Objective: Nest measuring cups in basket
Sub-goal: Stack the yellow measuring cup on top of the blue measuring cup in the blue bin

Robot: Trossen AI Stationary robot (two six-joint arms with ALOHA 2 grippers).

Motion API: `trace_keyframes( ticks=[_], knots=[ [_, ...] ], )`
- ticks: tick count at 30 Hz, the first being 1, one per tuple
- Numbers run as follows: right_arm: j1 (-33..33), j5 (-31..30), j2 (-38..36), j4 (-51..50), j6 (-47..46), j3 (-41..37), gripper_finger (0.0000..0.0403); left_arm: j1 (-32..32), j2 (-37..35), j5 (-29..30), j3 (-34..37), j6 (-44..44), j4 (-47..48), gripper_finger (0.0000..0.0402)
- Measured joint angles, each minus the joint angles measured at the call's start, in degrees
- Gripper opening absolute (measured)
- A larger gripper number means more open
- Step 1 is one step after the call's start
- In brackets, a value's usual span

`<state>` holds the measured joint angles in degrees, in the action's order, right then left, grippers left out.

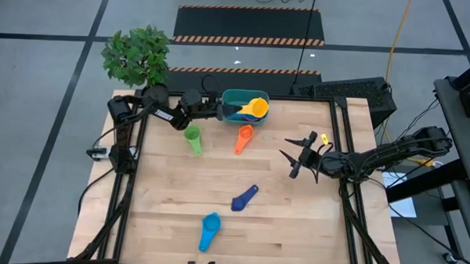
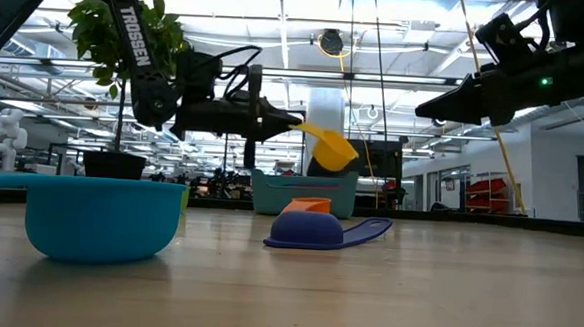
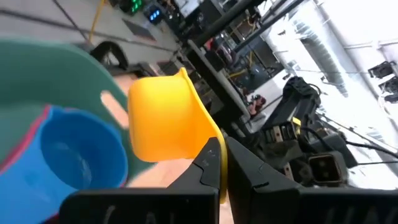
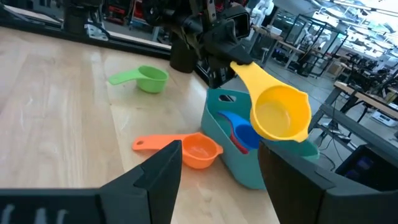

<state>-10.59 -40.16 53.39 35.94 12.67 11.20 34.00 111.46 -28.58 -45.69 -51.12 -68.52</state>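
The left gripper (image 1: 220,109) is clamped shut on the flat handle of the yellow measuring cup (image 1: 257,108), holding it in the air over the basket (image 1: 230,96), which sits at the middle of the desk's far edge. The grip on the handle tip leaves the bowl free, probably so that it can drop cleanly into what is already in the tub. A lighter blue cup (image 3: 81,152) lies inside the basket with a red rim showing just behind it, so nesting has begun. The yellow cup is tilted, its mouth turned partly sideways, and it likely needs levelling before release.

The left arm reaches in low from the desk's far left corner, its forearm nearly level and its fingers pointing along the far edge toward the basket.

The right gripper (image 1: 300,156) hangs above the right half of the desk, well apart from the basket. Its jaws stand open and hold nothing. Its arm comes in from the right edge and points toward the centre, apparently waiting.

Four cups remain on the desk. The green cup (image 1: 192,137) and the orange cup (image 1: 243,138) lie near the basket. The dark blue cup (image 1: 244,198) and another lighter blue cup (image 1: 209,229) lie closer to the near edge.
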Motion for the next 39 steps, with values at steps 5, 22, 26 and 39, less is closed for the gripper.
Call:
trace_keyframes(
  ticks=[5,22,26,39],
  knots=[
    [0.0,0.0,0.0,-0.59,-0.52,0.0,0.0203,0.55,-0.09,1.71,-0.04,-5.26,1.48,0.0015],
    [0.0,-0.02,0.0,-2.19,-0.44,0.0,0.0203,2.08,-1.98,0.06,-3.72,-12.29,0.01,0.0011],
    [0.0,-0.07,0.0,-2.34,-0.71,0.0,0.0203,2.1,-8.25,-1.83,-3.65,-11.57,8.08,0.0006],
    [0.13,-0.11,0.0,-2.97,-0.14,0.0,0.0203,1.12,-26.75,8.97,-3.65,11.68,49.05,0.0007]
  ],
)
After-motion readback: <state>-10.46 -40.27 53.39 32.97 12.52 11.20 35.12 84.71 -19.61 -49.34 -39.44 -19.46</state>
